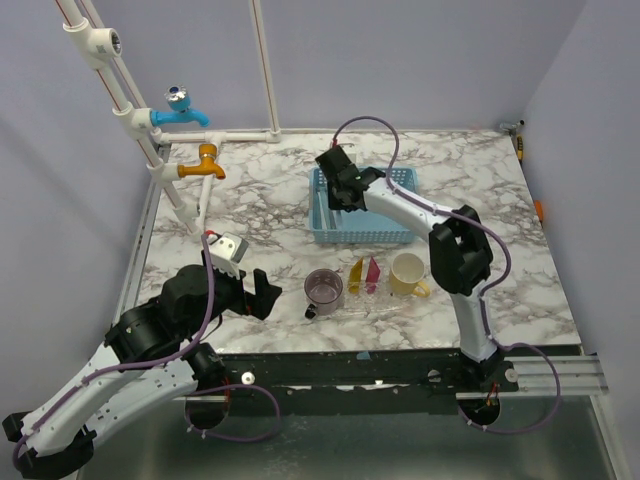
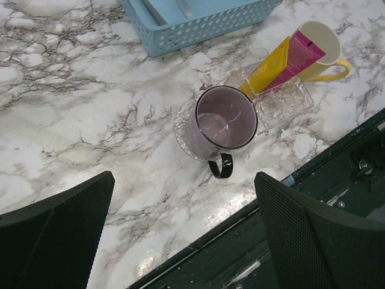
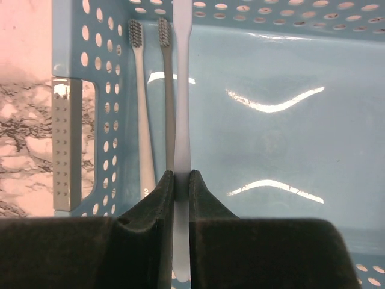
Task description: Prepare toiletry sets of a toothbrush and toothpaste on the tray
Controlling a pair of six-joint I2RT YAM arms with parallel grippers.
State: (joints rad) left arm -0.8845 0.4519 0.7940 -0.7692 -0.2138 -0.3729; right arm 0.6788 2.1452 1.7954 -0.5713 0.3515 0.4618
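R gripper (image 3: pixel 182 180) clamped on white toothbrush (image 3: pixel 182 72), frame centre over blue tray (image 3: pixel 271 150); L gripper (image 2: pixel 183 205) apart; toothpaste (image 1: pixel 363 274) lower centre btwn mauve cup (image 1: pixel 324 288) & cream mug (image 1: pixel 407 272); best keep hold and lift out of tray, toward the cups.

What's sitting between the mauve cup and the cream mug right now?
Two toothpaste tubes, the yellow tube and magenta tube, side by side; the left wrist view shows it best.

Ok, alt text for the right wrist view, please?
The right jaws are shut on a white toothbrush in the blue basket. Two more toothbrushes, one pale and one grey, lie along its left wall; marble table shows beyond.
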